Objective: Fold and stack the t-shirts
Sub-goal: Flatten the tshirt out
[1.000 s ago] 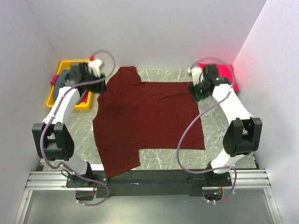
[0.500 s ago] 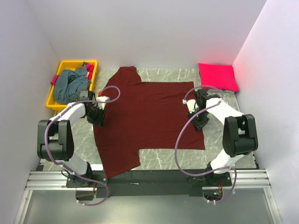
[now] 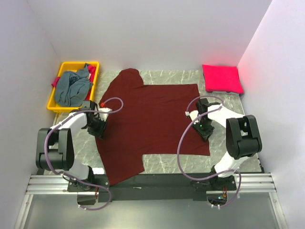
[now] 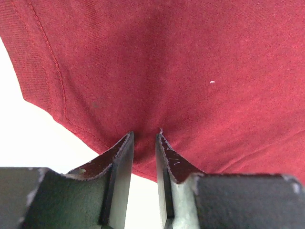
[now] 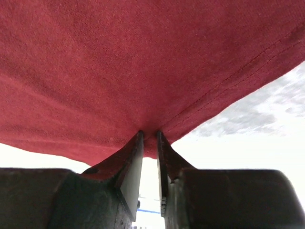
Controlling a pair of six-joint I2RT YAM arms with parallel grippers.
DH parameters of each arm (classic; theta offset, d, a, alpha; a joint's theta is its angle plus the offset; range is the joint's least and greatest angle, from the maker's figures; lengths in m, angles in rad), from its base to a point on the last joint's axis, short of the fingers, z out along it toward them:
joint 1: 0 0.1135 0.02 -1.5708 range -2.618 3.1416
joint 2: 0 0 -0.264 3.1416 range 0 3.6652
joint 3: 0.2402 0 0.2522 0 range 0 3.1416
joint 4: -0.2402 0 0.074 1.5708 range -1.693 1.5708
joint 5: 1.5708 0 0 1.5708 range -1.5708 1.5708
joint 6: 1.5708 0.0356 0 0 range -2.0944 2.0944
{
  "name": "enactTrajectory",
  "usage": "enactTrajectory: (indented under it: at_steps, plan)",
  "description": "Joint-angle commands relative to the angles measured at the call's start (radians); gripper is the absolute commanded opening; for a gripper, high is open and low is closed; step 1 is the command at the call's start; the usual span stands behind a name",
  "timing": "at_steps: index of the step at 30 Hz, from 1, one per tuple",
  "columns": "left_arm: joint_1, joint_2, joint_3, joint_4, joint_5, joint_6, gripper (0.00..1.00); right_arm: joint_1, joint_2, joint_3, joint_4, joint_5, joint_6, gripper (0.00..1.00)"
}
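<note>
middle: maroon t-shirt [image 3: 152, 119] hogs it | far corners: yellow bin [image 3: 78, 63] left, pink t-shirt [image 3: 221, 78] right | free: bare table [image 3: 88, 148] strips down both sides

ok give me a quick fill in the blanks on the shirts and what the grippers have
The maroon t-shirt is pinched at its left edge by the left gripper and at its ____ edge by the right gripper.
The grey-blue t-shirt sits in the ____ bin.
The pink-red t-shirt lies ____ at the far right.
Missing words: right; yellow; folded.
</note>
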Motion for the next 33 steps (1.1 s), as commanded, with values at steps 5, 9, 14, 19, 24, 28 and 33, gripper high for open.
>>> enactTrajectory:
  at_steps: [5,9,14,19,24,28,33]
  plan:
    - [-0.014,-0.098,-0.018,-0.139,0.033,0.038,0.32,0.006,-0.108,0.010,-0.129,0.006,-0.048,0.24]
    - [-0.014,-0.124,0.095,-0.182,0.081,0.024,0.36,0.006,-0.162,0.137,-0.174,-0.078,-0.020,0.32]
    - [-0.014,-0.072,0.198,-0.118,0.076,-0.028,0.40,0.011,-0.096,0.210,-0.175,-0.118,0.012,0.34]
    - [-0.014,0.026,0.210,-0.052,0.032,-0.045,0.41,0.022,-0.024,0.181,-0.100,-0.102,0.026,0.34]
    - [-0.014,0.079,0.169,-0.001,0.007,-0.048,0.41,0.023,0.069,0.144,-0.037,-0.052,0.015,0.33]
    - [-0.014,0.075,0.089,0.014,-0.011,-0.036,0.41,0.023,0.102,0.116,0.007,0.000,-0.005,0.33]
    - [-0.021,0.029,-0.026,-0.001,-0.030,-0.013,0.39,0.022,0.111,0.092,0.020,0.046,-0.031,0.33]
